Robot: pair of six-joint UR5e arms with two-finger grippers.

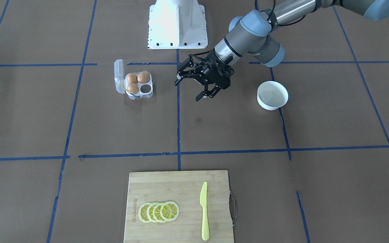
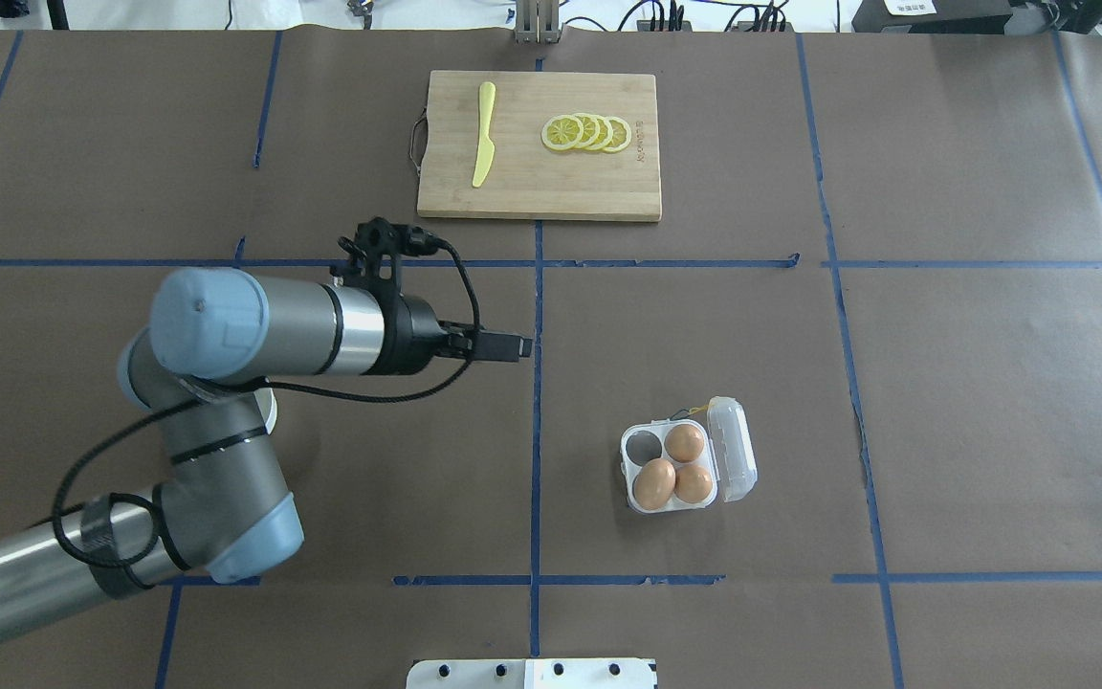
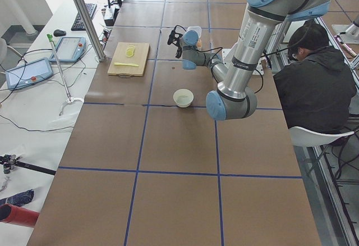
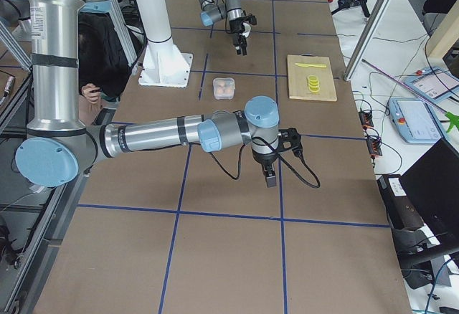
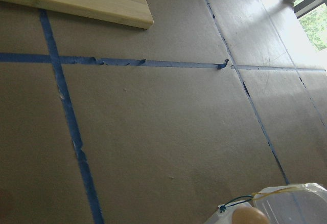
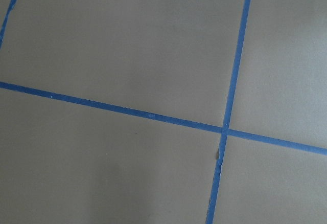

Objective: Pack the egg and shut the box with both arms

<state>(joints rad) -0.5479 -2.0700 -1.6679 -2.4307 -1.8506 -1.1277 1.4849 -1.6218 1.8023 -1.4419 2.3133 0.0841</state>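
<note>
From the overhead camera, the clear four-cell egg box (image 2: 626, 467) sits on the brown bench (image 2: 991, 431) just right of the centre tape line. Its hinged lid (image 2: 735, 448) is swung open on the box's 3 o'clock side. Three orange-brown eggs (image 2: 654, 483) lie in the cells at 1, 5 and 7 o'clock, and the cell at 11 o'clock (image 2: 644, 445) is unfilled.

The left arm (image 2: 254, 335) reaches in low across the bench. The left gripper (image 1: 189, 88) hangs above the surface, released, with its black fingers spread wide and nothing between them. In the overhead view the box lies at about 4 o'clock from it, well apart. That arm's wrist camera catches the box's edge and the top of one egg at 5 o'clock of its frame.

In the front-facing view a white bowl (image 1: 268, 104) stands at about 3 o'clock from the gripper, beside the arm's wrist joint.

At 12 o'clock from the gripper in the overhead view lies a bamboo cutting board (image 2: 608, 191). It carries four overlapping lemon slices (image 2: 587, 132) and a yellow-green plastic knife (image 2: 482, 134).

The right arm (image 4: 165, 131) shows only in the side view, stretched over the bench. The right gripper (image 4: 270, 178) points down, well apart from the box, and it is released. Its wrist camera sees only bench and crossing blue tape lines (image 6: 225, 129).
</note>
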